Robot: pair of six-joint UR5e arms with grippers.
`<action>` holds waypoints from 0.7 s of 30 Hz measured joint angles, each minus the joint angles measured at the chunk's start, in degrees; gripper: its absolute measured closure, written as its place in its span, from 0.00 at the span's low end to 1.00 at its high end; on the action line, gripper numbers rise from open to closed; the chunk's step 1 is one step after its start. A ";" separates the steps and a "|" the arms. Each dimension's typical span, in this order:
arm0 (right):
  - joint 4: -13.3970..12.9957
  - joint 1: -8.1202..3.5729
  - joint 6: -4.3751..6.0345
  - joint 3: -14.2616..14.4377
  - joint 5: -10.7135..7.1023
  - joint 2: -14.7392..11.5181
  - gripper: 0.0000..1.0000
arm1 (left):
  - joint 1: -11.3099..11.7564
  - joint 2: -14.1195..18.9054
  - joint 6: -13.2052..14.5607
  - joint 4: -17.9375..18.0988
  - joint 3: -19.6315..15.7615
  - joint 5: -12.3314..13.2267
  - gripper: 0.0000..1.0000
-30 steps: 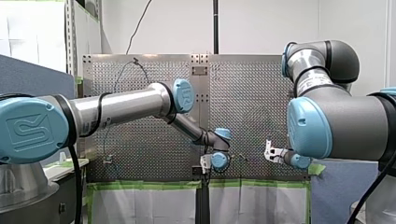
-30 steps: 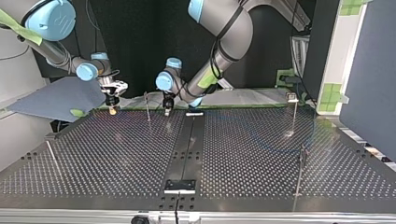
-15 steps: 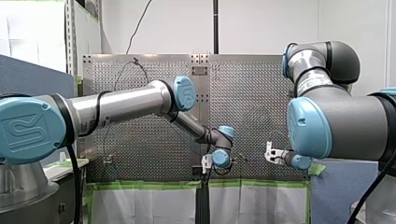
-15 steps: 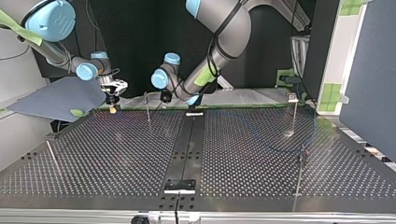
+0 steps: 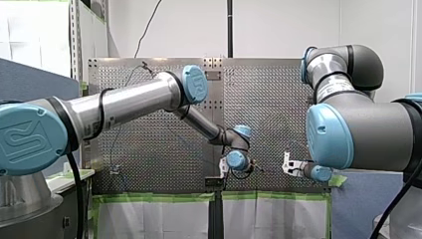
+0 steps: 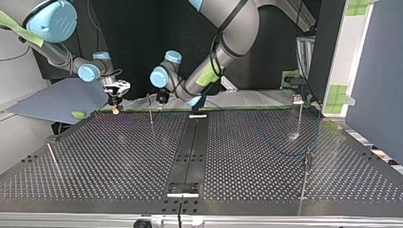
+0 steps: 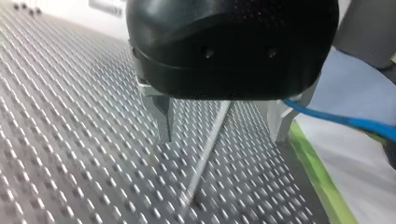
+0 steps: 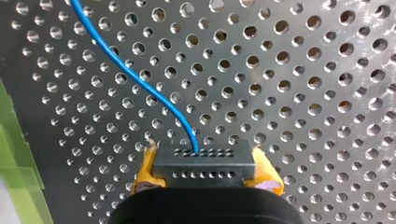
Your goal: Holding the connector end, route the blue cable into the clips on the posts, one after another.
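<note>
In the right wrist view my right gripper (image 8: 204, 179) is shut on a black connector (image 8: 204, 163), yellow pads (image 8: 144, 173) pressing its two sides. The blue cable (image 8: 140, 79) leaves the connector and curves away over the perforated plate. In the top view my right gripper (image 6: 114, 103) hangs at the far left edge of the table. My left gripper (image 7: 222, 137) is open, its metal fingers (image 7: 161, 116) either side of a thin post (image 7: 201, 172). The cable (image 7: 345, 122) runs past the outer side of one finger. In the top view my left gripper (image 6: 161, 97) hovers by that post (image 6: 150, 110).
More posts stand on the perforated table (image 6: 119, 156): one with a clip (image 6: 298, 99) at the top view's far right, one (image 6: 305, 175) nearer the camera, one (image 6: 51, 157) at the left. Slack cable (image 6: 285, 151) lies at the right. Green tape (image 7: 317, 172) lines the table's edge.
My left arm has swung toward the top view's left, and its gripper has risen a little and come up to the thin post. My right arm has stayed put.
</note>
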 joint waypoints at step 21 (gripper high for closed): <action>0.51 -0.09 0.02 0.01 0.01 0.20 1.00 | -4.59 1.10 -0.36 4.87 -8.91 -1.02 0.00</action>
